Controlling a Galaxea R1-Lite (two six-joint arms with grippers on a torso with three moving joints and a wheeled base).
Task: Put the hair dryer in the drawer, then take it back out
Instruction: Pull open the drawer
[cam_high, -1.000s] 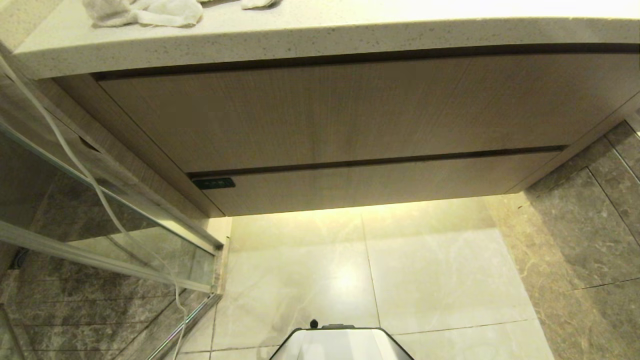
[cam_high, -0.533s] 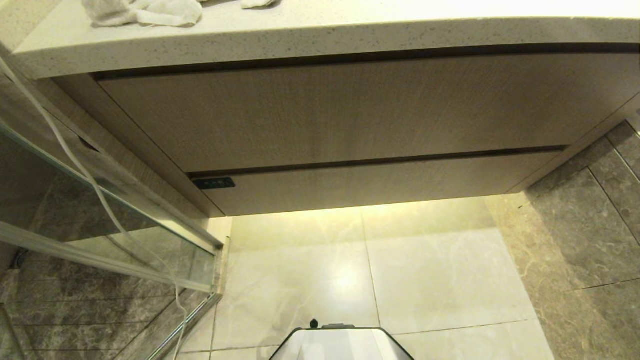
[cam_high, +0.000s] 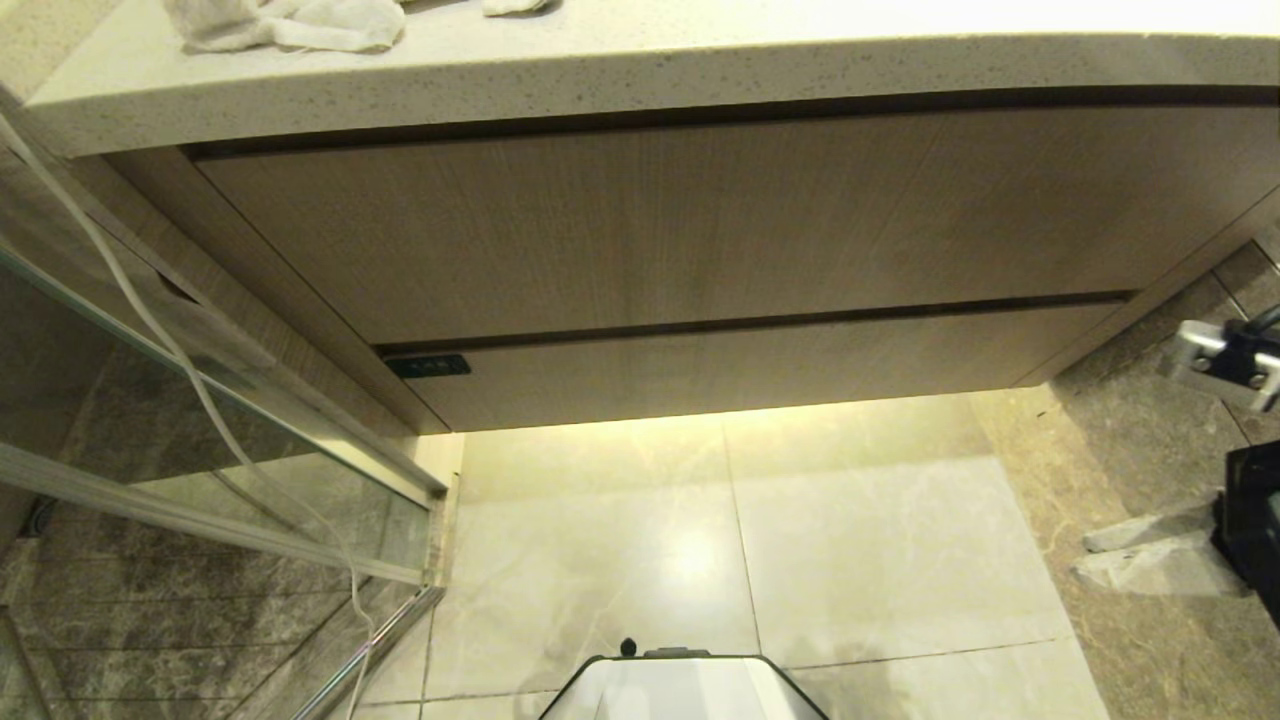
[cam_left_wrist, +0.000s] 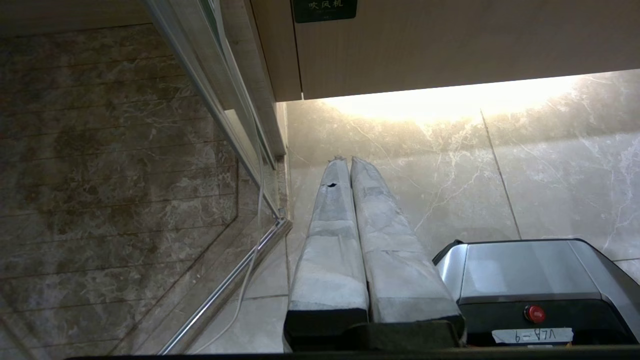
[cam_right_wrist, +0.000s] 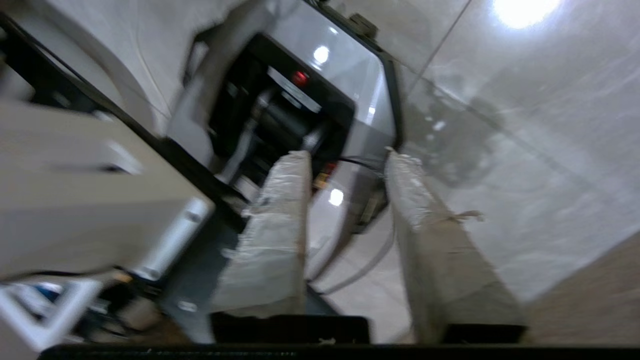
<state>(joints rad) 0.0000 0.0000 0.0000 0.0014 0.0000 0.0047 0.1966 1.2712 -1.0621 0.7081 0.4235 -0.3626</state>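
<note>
The drawer (cam_high: 760, 365) is the narrow wood-grain strip front under the taller panel, and it is closed; the left wrist view shows it too (cam_left_wrist: 450, 45). The hair dryer is out of view. My right gripper (cam_high: 1082, 560) reaches in from the right edge of the head view, low over the dark floor tiles and well right of the drawer. It is open, with nothing between its fingers (cam_right_wrist: 348, 156). My left gripper (cam_left_wrist: 346, 159) is shut and empty, parked beside the robot's base and pointing at the floor below the cabinet's left end.
A dark label (cam_high: 428, 366) sits at the drawer front's left end. Above are the tall front panel (cam_high: 680, 220) and a stone countertop (cam_high: 700, 65) with white cloths (cam_high: 290, 25). A glass shower door (cam_high: 200, 430) with a hanging white cord (cam_high: 205, 400) stands left. The robot's base (cam_high: 685, 688) is below.
My right arm and gripper have come into the head view at the right edge, where nothing showed before. The cabinet and drawer have not moved.
</note>
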